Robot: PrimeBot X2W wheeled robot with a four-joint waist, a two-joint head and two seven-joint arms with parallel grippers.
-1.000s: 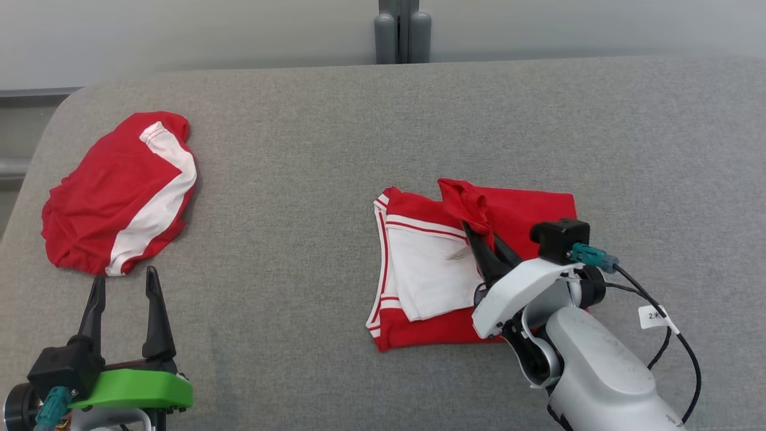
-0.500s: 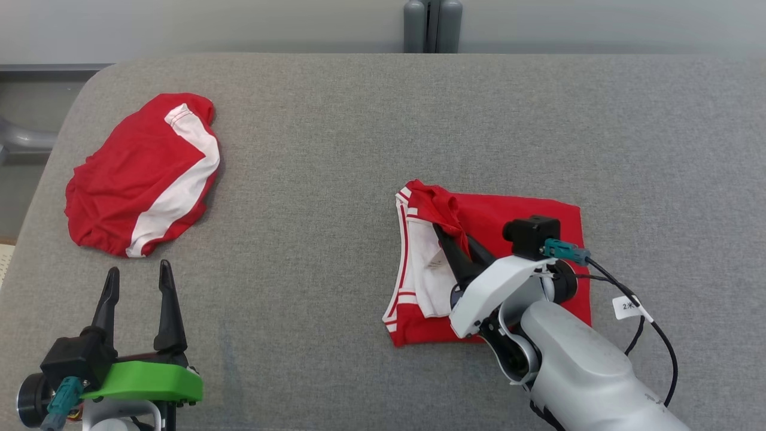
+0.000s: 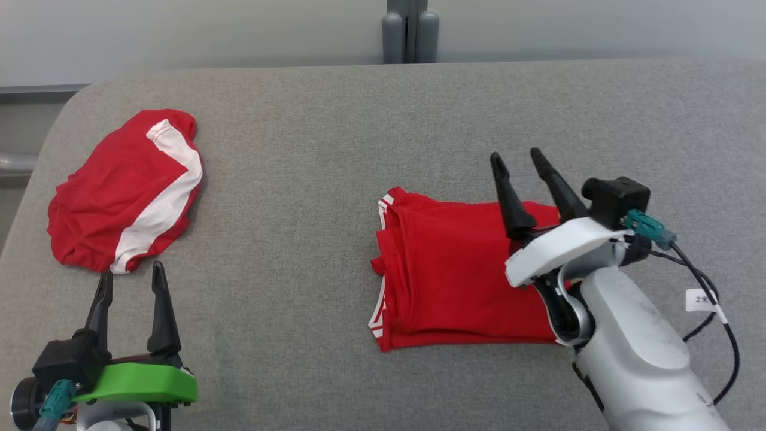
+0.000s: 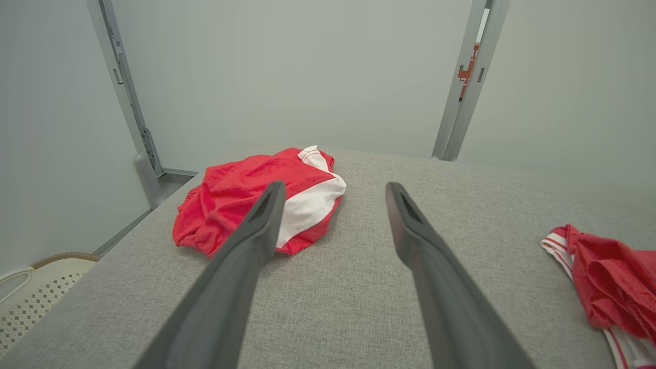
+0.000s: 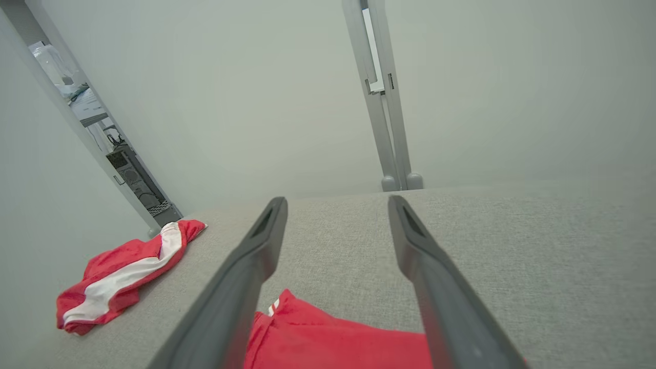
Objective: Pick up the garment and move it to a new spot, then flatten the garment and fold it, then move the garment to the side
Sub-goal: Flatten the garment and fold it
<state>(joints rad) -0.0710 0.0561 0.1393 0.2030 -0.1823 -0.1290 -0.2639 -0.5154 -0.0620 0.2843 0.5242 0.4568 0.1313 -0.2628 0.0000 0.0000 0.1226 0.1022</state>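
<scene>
The garment (image 3: 455,275) is red with white-striped trim and lies folded in a flat rectangle right of centre on the grey padded table (image 3: 335,149). My right gripper (image 3: 516,157) stands open, raised over the garment's far right part, with nothing between its fingers. In the right wrist view the right gripper (image 5: 336,200) points past the garment (image 5: 333,338), which lies below its fingers. My left gripper (image 3: 131,272) is open and empty at the lower left, well apart from the garment. The left wrist view has the garment's trimmed edge (image 4: 610,279) at its right border.
A second red and white garment (image 3: 122,188) lies crumpled at the table's far left, just beyond my left gripper (image 4: 334,187); it is also in the wrist views (image 4: 256,197) (image 5: 123,271). A grey post (image 3: 410,33) stands behind the table. A pale perforated basket (image 4: 25,302) sits off the left edge.
My right gripper let go of the red flap it had carried leftward over the white part, opened, and rose back to the right. The garment now lies folded, red side up. The camera shifted slightly.
</scene>
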